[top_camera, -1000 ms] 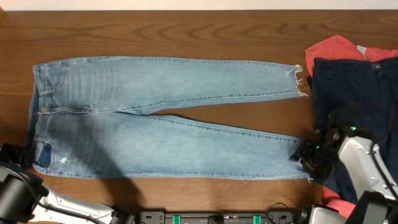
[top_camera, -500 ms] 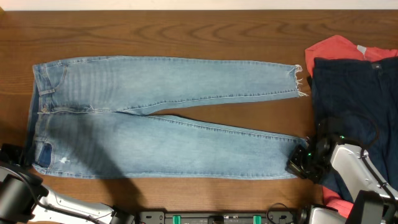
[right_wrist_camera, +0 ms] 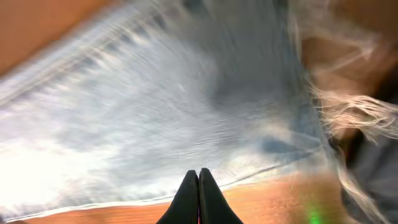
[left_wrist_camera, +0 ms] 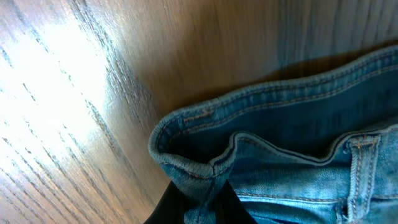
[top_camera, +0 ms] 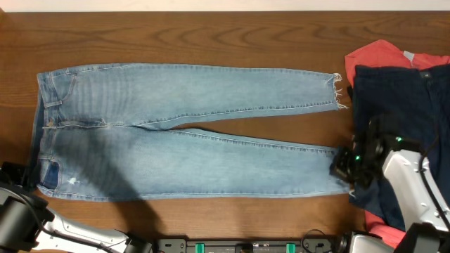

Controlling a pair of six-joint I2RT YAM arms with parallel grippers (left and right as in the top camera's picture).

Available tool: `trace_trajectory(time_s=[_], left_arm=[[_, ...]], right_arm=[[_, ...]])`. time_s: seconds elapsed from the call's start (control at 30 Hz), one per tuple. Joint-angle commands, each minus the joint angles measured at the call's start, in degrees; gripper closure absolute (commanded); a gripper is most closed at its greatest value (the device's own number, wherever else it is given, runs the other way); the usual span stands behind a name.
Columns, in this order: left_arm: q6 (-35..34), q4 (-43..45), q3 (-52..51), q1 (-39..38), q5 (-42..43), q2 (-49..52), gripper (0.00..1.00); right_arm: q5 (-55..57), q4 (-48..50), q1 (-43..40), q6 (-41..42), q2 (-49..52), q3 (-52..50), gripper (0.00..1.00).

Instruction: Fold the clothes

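Observation:
The clothes are light-blue jeans (top_camera: pixel 190 133), spread flat on the wooden table (top_camera: pixel 211 35) with the waist at the left and both legs running right. My left gripper (top_camera: pixel 21 177) is at the near waist corner. In the left wrist view it (left_wrist_camera: pixel 208 196) is shut on a pinched fold of the waistband (left_wrist_camera: pixel 205 165). My right gripper (top_camera: pixel 343 169) is at the ankle end of the near leg. In the right wrist view it (right_wrist_camera: pixel 199 173) is shut, its tips on the near edge of that leg (right_wrist_camera: pixel 155 112), beside the frayed hem (right_wrist_camera: pixel 348 112).
A dark navy garment (top_camera: pixel 401 105) lies over a red one (top_camera: pixel 380 53) at the right edge, directly beside the jeans' hems and under my right arm (top_camera: pixel 408 190). Bare wood runs along the far side.
My right gripper closed at the near leg's hem, then moved away from the front edge. The hem end of that leg shifted with it. The left gripper has not moved.

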Motion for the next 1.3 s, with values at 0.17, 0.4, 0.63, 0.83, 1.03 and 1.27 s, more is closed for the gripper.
trace_trajectory(time_s=[0.17, 0.4, 0.63, 0.83, 1.03, 1.27], left_arm=[[-3.04, -3.28, -0.35, -0.2, 2.03, -8.04, 0.94], [-4.7, -4.22, -0.35, -0.2, 1.99, -16.28, 0.94], [-5.75, -4.7, -0.85, -0.35, 1.99, -16.72, 0.94], [-6.01, -4.68, -0.85, -0.35, 2.01, -16.74, 0.94], [-6.27, -4.7, -0.85, -0.35, 2.01, -16.74, 0.94], [-6.43, -4.63, -0.85, -0.35, 2.01, -16.74, 0.94]], right_arm=[[0.39, -3.93, 1.11, -2.49, -1.66, 7.48, 0.99], [1.92, -7.72, 1.25, -2.45, -1.53, 7.3, 0.86], [-1.25, -1.2, 1.33, 1.11, -1.49, -7.52, 0.55], [-2.75, 7.3, 1.31, 4.13, -1.49, -16.31, 0.45], [0.07, 8.66, 1.27, 10.67, -1.49, -16.57, 0.62], [0.81, 8.9, 1.27, 11.02, -1.51, -16.17, 0.99]])
